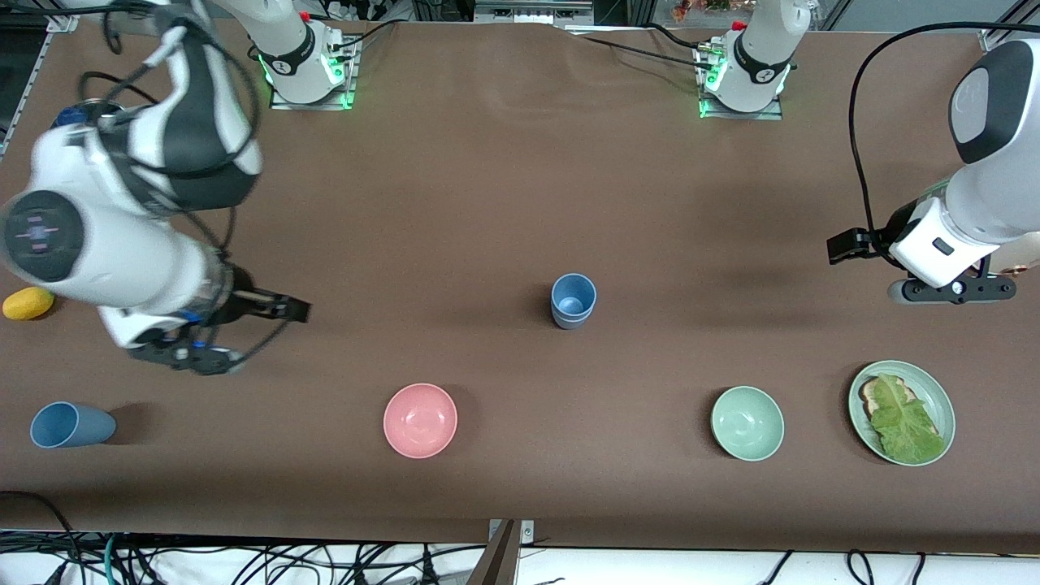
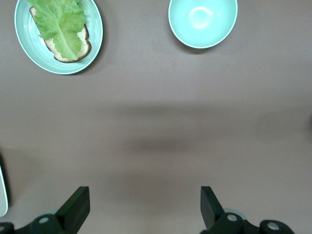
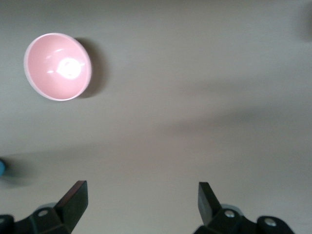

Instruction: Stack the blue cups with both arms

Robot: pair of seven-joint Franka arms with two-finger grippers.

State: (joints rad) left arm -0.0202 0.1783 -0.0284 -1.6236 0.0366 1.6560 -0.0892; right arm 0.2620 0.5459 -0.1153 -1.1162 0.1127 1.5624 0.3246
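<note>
While both arms hang above the brown table with nothing in their grasp, the blue cups sit well apart from each other. One blue cup stands upright near the middle of the table, mouth up, and it looks like two cups nested one inside the other, though the seam is too fine to confirm. A second blue cup lies on its side toward the right arm's end of the table, nearer the front camera, its open mouth turned to the table's end. The right gripper is over bare table between these cups, above the tipped cup's area; its jaws stand wide apart and empty. The left gripper is over bare table at the left arm's end, jaws likewise spread and empty. A pink bowl sits nearer the camera than the upright cup, and a pale green bowl sits in the same row, toward the left arm's end. Beside it, farther toward that end, a green plate carries toast under a lettuce leaf. A small yellow object lies at the right arm's end.
</note>
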